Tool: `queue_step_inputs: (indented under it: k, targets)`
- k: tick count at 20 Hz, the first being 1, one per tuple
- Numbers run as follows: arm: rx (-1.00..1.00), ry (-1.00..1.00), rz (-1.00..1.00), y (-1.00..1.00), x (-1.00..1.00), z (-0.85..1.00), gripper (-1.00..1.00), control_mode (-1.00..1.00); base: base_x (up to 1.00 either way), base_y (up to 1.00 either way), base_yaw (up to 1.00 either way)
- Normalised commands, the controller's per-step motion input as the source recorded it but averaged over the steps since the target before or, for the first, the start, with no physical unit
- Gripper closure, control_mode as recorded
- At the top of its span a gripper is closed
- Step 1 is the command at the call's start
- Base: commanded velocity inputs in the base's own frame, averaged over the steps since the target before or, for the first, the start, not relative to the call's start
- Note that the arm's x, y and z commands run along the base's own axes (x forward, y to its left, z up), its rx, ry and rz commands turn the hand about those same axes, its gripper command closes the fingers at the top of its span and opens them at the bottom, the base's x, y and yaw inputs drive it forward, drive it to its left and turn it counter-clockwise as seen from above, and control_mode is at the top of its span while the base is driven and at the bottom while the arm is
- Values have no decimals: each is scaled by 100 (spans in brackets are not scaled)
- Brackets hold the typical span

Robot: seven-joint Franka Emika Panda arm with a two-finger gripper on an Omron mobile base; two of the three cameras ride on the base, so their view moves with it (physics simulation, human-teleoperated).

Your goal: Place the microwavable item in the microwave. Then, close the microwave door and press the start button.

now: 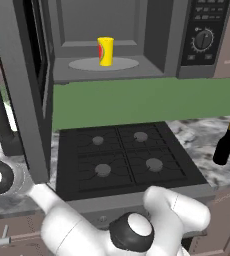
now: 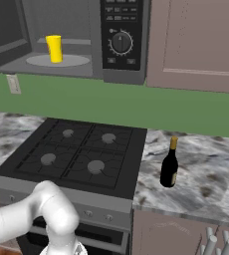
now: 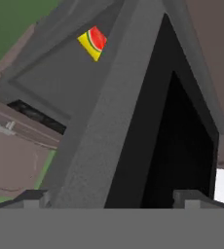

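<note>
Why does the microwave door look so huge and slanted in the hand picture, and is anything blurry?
In the hand view the camera sits right against the microwave door, so it looms large, tilted and a bit soft, with the yellow cup peeking past it. In the left base view the cup looks sharp on the turntable; in the right base view lighting is flat, without glare.

The cup [image 1: 105, 51] stands upright on the turntable plate [image 1: 124, 64] inside the microwave [image 1: 159, 35], above the stove [image 1: 122, 156]. The microwave door [image 1: 27, 85] hangs open left of the stove. The bottle [image 1: 224, 143] stands on the tabletop [image 1: 207, 137] right of the stove.
</note>
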Motion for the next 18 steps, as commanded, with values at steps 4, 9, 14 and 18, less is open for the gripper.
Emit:
queue_step_inputs:
  k: [4, 9, 14, 18]
  targets:
    - [40, 0, 10, -96, -7, 16, -100, -100, 0, 0, 0]
    - [44, 0, 12, -100, 0, 4, -100, -100, 0, 0, 0]
    - [44, 0, 15, -100, 8, 0, -100, -100, 0, 0, 0]
    - [45, 0, 19, -100, 18, 0, -100, -100, 0, 0, 0]
